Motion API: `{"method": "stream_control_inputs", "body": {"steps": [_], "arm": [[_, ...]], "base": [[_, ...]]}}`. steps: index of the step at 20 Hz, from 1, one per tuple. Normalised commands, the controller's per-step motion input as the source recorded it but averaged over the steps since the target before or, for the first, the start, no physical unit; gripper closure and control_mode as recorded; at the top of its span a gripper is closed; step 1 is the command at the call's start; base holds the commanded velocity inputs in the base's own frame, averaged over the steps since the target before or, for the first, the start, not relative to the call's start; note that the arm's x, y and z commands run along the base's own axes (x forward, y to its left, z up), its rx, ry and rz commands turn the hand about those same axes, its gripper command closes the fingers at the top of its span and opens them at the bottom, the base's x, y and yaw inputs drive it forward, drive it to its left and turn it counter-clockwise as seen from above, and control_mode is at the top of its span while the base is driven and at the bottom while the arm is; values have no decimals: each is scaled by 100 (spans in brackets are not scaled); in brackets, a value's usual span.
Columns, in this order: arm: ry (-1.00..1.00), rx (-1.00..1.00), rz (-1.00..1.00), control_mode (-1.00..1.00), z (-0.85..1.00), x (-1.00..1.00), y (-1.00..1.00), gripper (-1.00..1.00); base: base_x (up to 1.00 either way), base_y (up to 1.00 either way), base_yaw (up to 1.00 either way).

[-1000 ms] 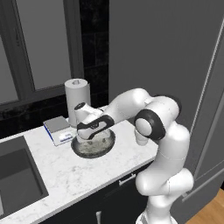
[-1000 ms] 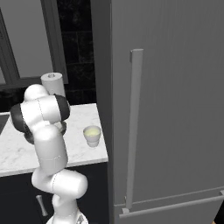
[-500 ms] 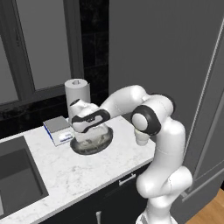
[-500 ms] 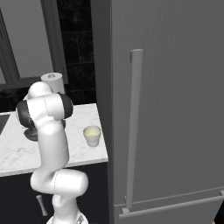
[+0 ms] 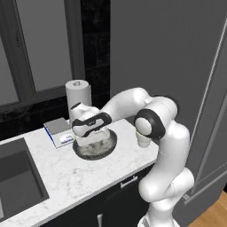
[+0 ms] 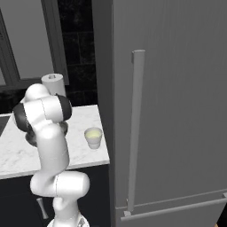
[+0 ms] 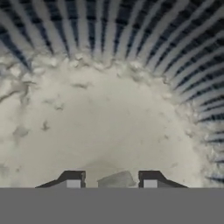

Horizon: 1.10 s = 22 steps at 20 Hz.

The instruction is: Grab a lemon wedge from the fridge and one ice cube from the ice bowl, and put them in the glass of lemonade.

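My gripper reaches down into the ice bowl, a wide dark bowl on the white marble counter. In the hand view the bowl's ribbed dark wall curves over its speckled whitish floor. A small grey ice cube lies between my two fingertips. My gripper has narrowed around the cube, and slim gaps still show on both sides. The glass of lemonade stands near the counter's right end, beside the fridge. The fridge door is closed, so the lemon wedge is hidden.
A white paper-towel roll stands behind the bowl by the window. A small blue-and-white box lies left of the bowl. A dark sink is sunk in the counter's left end. The fridge's long bar handle faces the base.
The hand has dropped lower into the ice bowl and shifted slightly left. The jaws have narrowed around an ice cube.
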Motion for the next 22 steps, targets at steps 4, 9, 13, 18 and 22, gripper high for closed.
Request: {"method": "stream_control_inputs", "body": {"steps": [4,9,13,18,22], "arm": [[-5,0,-10,-100,-13,-6,0,100],[-12,0,-8,-100,12,-16,0,100],[-14,0,-7,-100,56,-45,-8,100],[-12,0,-4,-100,57,-39,-41,100],[-9,0,-5,-100,55,-28,-71,100]], "base": [[0,0,0],[0,0,0],[0,0,0],[0,0,0],[0,0,0]]}}
